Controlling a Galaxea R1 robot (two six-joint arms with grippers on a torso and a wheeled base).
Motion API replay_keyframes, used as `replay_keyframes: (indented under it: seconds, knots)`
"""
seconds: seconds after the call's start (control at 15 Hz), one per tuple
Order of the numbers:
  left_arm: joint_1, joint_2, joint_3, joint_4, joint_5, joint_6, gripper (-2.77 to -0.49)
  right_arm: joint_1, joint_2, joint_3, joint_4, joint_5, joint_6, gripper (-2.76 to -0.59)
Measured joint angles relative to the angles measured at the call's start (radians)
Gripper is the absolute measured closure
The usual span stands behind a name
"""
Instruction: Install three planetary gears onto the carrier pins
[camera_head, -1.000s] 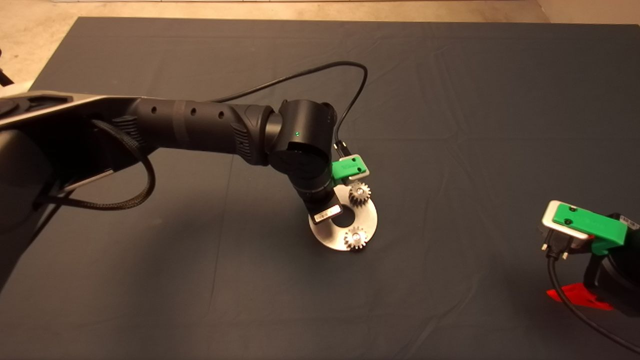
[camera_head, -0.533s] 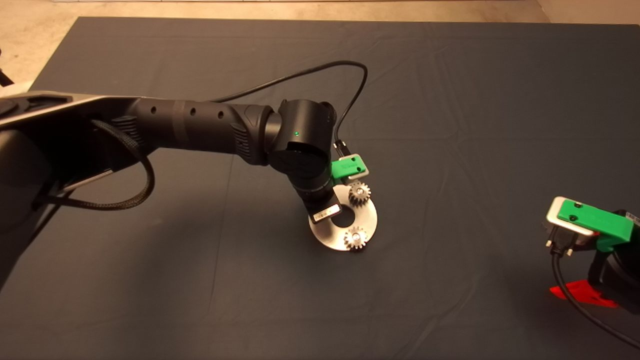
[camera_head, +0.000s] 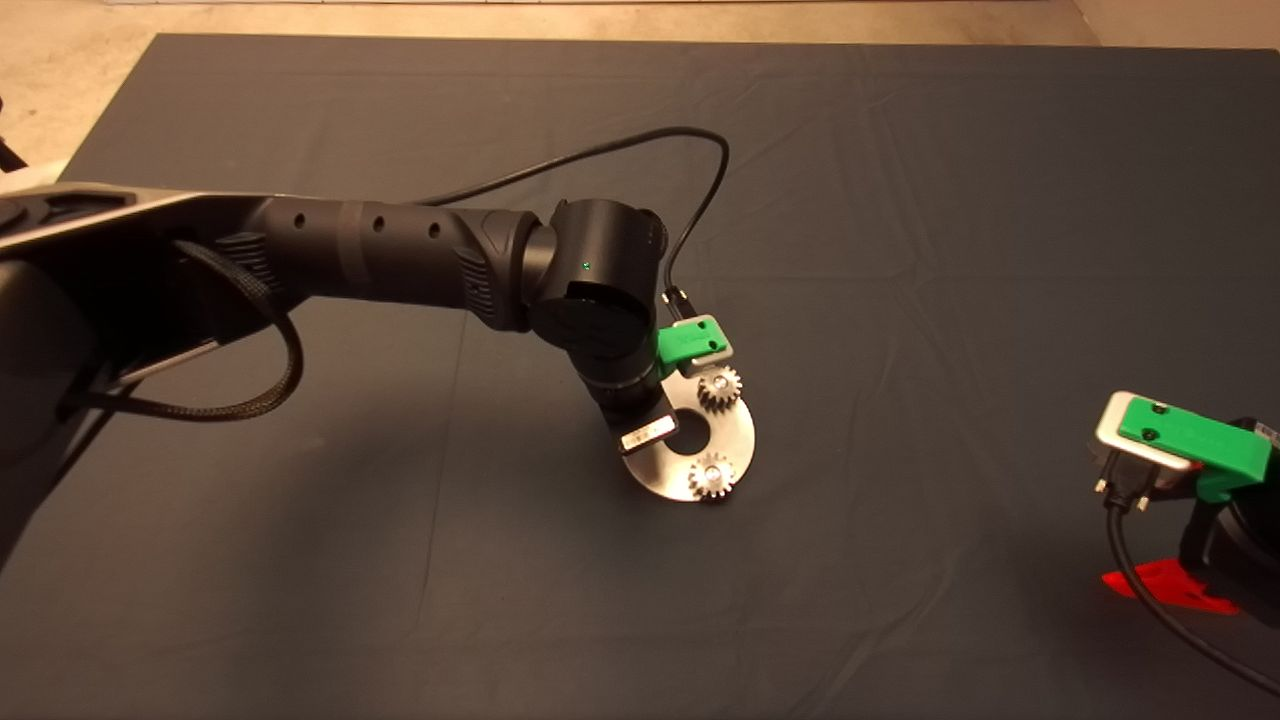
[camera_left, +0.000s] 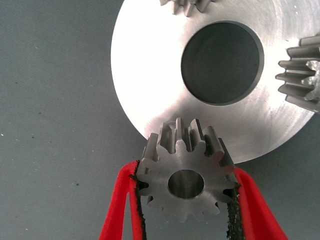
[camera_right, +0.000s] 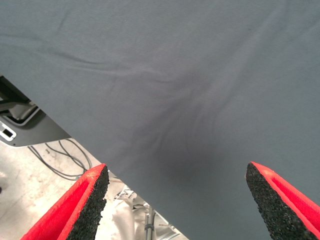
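Left arm (camera_head: 380, 255) reaches in over the dark mat (camera_head: 900, 200); its wrist housing covers the far-left part of the disc (camera_head: 735, 440), so the head view hides the left gripper (camera_left: 186, 200) and whatever it carries. A black cable (camera_head: 690, 170) loops from that wrist above the disc. Only the left wrist view shows the grip: both red fingers (camera_left: 117, 205) clamp the sides of the third gear (camera_left: 185, 182), flat face and bore toward the camera, at the disc's rim and overlapping it. No pin shows under or through that bore; cannot tell whether the gear sits on a stud or hangs above it.

On the disc, right of its central hole (camera_head: 687, 435): far gear (camera_head: 718, 385) and near gear (camera_head: 712, 475), each seated with a bright pin end in its bore. In the wrist view both are cut off at the frame edges, only teeth visible.

Well right of the disc, right gripper (camera_right: 175, 200) waits at the mat's edge, pads (camera_right: 92, 200) spread wide with nothing between. Its wrist view shows mat, plus floor and cables (camera_right: 65, 160) past the edge; head view cuts most of that arm.
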Motion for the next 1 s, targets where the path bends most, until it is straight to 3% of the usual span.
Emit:
replay_keyframes:
  seconds: [0.47, 1.0]
  knots:
    - [0.000, -0.004, 0.028, -0.014, 0.000, -0.024, -0.65, 0.023, 0.000, 0.000, 0.004, 0.000, -0.003, -2.03]
    - [0.000, -0.009, 0.033, -0.004, 0.000, -0.032, -0.65, 0.043, -0.016, 0.000, 0.026, 0.001, -0.004, -2.03]
